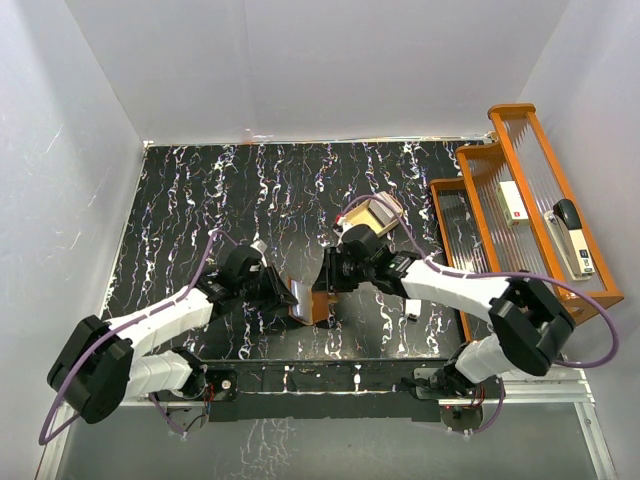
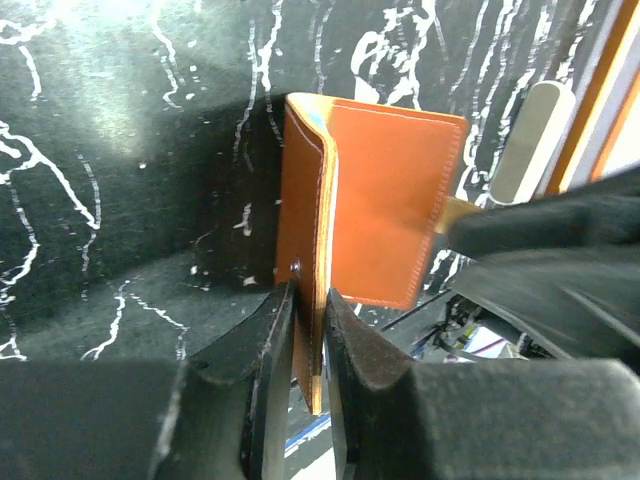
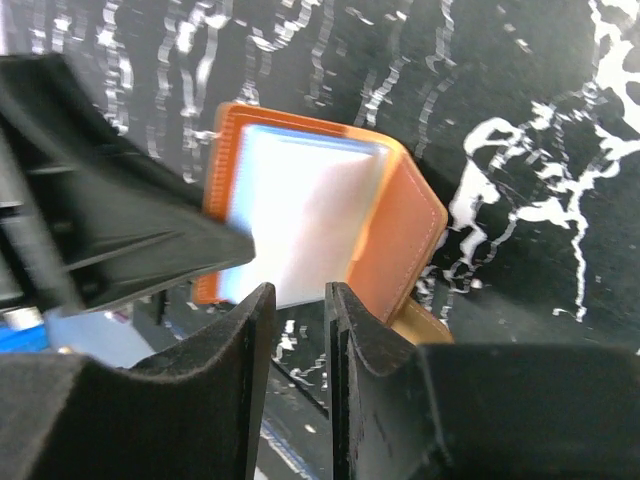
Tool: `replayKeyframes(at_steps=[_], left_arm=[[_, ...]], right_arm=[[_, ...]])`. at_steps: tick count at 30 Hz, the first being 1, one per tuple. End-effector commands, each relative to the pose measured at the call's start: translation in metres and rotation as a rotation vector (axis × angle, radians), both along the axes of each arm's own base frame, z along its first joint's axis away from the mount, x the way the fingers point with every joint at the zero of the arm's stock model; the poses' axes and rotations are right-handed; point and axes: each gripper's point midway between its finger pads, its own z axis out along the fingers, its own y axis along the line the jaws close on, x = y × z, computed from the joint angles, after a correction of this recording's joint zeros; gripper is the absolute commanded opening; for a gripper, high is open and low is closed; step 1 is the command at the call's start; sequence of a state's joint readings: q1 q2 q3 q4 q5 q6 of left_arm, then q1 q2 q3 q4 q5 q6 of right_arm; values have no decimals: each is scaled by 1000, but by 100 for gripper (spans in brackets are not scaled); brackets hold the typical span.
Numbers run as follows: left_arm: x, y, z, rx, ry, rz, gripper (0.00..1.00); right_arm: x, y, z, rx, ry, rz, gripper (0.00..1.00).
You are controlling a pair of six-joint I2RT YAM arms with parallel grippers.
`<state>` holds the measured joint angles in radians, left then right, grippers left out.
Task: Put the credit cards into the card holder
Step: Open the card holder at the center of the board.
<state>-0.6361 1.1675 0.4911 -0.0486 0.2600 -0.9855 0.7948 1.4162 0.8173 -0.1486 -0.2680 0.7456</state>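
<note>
Firstly, the left gripper (image 2: 308,300), reaching in from the near left corner of the desk (image 1: 200,200), has its fingers clamped on the bottom edge of one leaf of the card holder (image 2: 390,200). This brown wallet stands partly open on edge, close to the middle of the desk's near edge. Its second leaf is angled toward the right arm.

The right gripper (image 3: 297,300) meets the card holder from the opposite side. Its fingers stand nearly together with a narrow gap. They pinch nothing. A pale face shows inside the fold, and it cannot be told whether this is lining or a credit card.

Farther from the near edge, right of centre, lies a tan tray (image 1: 393,203) carrying a flat item too small to identify. A white stick (image 2: 535,140) lies near the right edge, just beside the wooden rack (image 1: 515,108) that borders that edge.
</note>
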Motion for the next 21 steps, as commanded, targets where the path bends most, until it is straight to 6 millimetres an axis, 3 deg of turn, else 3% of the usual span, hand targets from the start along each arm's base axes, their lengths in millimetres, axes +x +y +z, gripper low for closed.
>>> replayKeyframes(at_steps=[1, 3, 7, 14, 17, 20, 21], left_arm=[[3, -14, 23, -110, -41, -4, 18], [1, -18, 28, -156, -52, -11, 15], [-1, -21, 31, -211, -87, -19, 0], [-3, -25, 34, -241, -107, -54, 1], [-3, -24, 33, -236, -113, -56, 13], [-4, -25, 35, -258, -127, -57, 0], [-5, -27, 36, -273, -130, -63, 0]], right_arm=[[5, -3, -26, -48, -35, 22, 24], [2, -6, -38, -66, -27, 28, 24], [-2, -10, -51, -64, -22, 25, 24], [-5, -12, -57, -62, -21, 26, 24], [-5, -13, -57, -62, -24, 24, 24], [-5, -14, -58, -66, -27, 19, 23], [-6, -15, -60, -67, -25, 20, 22]])
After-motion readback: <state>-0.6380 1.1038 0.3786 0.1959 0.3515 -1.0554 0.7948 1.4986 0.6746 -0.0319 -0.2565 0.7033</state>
